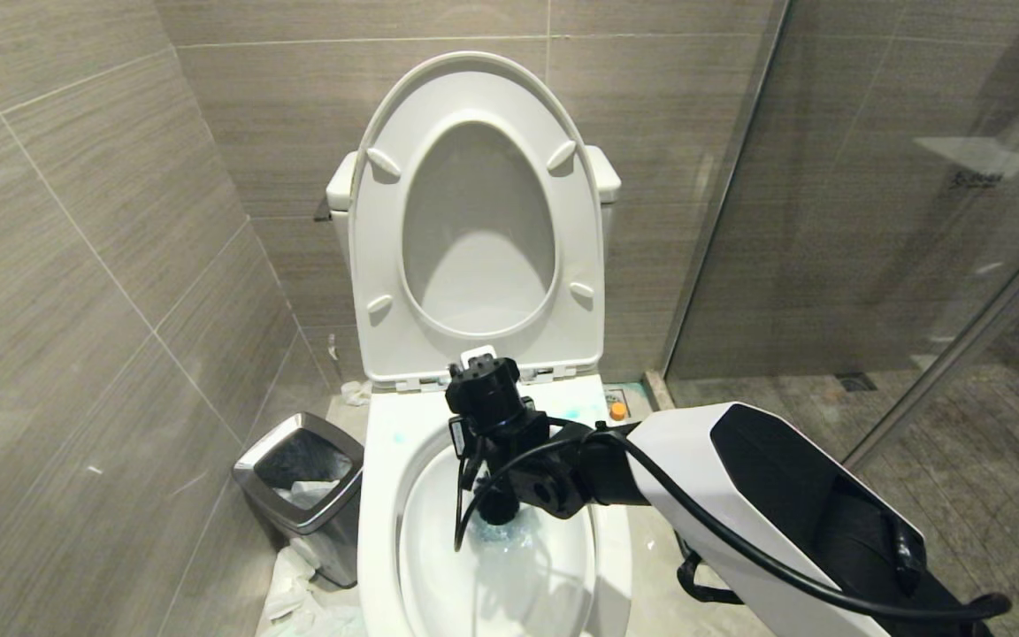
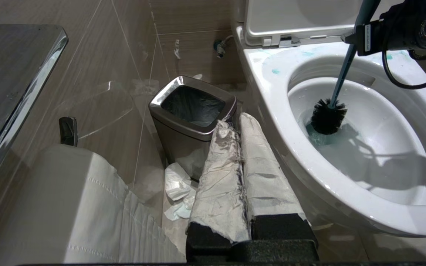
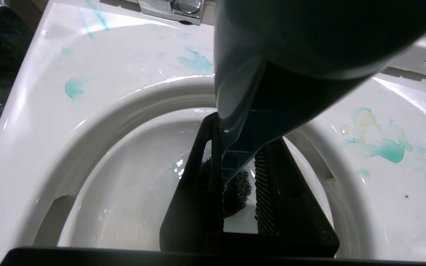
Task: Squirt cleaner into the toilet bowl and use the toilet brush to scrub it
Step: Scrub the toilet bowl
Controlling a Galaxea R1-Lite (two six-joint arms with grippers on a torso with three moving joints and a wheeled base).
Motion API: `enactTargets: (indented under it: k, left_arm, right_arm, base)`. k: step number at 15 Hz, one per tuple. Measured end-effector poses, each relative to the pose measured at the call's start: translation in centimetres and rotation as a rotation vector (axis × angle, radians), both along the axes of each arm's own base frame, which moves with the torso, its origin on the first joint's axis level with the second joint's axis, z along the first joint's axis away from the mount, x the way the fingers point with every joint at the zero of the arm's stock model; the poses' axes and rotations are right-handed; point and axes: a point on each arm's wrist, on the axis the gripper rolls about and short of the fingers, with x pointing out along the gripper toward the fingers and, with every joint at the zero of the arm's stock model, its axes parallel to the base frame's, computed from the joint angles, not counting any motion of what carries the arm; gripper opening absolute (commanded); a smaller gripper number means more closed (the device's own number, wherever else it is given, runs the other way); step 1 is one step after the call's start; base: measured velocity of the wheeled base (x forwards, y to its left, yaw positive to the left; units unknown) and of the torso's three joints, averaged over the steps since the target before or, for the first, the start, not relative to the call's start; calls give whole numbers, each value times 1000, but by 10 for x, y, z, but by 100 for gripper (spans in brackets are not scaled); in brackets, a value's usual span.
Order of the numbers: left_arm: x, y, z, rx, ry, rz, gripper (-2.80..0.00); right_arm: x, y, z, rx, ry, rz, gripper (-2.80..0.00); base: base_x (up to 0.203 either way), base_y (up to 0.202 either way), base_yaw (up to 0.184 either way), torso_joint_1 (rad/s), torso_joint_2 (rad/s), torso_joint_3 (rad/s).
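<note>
The white toilet bowl (image 1: pixel 379 495) stands open, its seat and lid (image 1: pixel 386 265) raised against the tank. My right gripper (image 3: pixel 240 147) points down into the bowl and is shut on the slate-blue handle (image 3: pixel 235 92) of the toilet brush. The brush's dark head (image 2: pixel 327 116) sits low in the bowl at the blue-tinted water (image 2: pixel 318 139). Pale turquoise blots of cleaner (image 3: pixel 386 151) lie on the rim at both sides of the hinge. My left gripper (image 2: pixel 238 122) is parked low beside the bowl's left side, its paper-wrapped fingers (image 2: pixel 220 173) shut with nothing between them.
A small steel-rimmed black bin (image 1: pixel 302 482) stands on the floor left of the toilet, with crumpled paper (image 2: pixel 178 184) at its foot. A toilet-paper roll (image 2: pixel 50 203) hangs near my left wrist. A glass shower partition (image 1: pixel 872 221) closes the right side, tiled walls the left and back.
</note>
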Motion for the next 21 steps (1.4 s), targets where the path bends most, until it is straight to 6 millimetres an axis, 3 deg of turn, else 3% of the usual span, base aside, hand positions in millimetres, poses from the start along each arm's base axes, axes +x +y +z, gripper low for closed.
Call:
enactTargets:
  k: [7, 21]
  left_arm:
    - [0, 0, 0, -9, -2, -1, -280]
    - [0, 0, 0, -9, -2, 1, -280]
  right_arm:
    - [-7, 4, 18, 6, -25, 19, -280]
    - [-15, 10, 22, 0, -33, 34, -280]
  base:
    - [0, 0, 0, 0, 0, 0]
    - [0, 0, 0, 2, 1, -103]
